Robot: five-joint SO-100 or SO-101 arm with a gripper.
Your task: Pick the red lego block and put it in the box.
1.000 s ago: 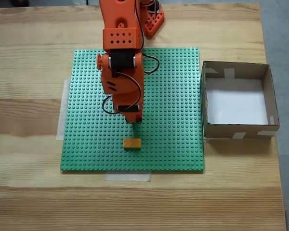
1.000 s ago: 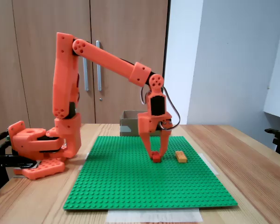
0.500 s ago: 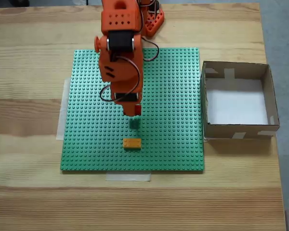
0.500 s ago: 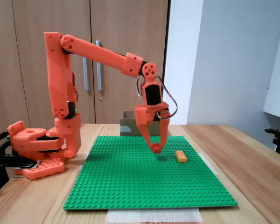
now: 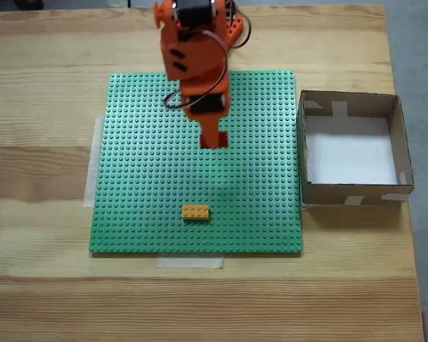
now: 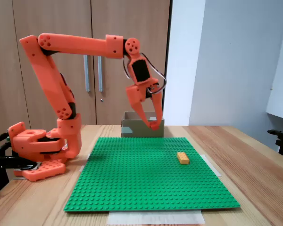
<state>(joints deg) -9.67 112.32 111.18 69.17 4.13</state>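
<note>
A fixed view shows the box (image 5: 350, 190) holding nothing, the hand (image 5: 214, 140) gripping the red lego block (image 5: 215, 139).

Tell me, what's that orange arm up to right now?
Gripper shut on the red lego block, held high above the green baseplate. Box empty, block not delivered yet. Orange brick sits aside; path looks open.

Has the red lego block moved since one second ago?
Yes. The red lego block, in the gripper, rose off the green baseplate, away from the orange brick.
</note>
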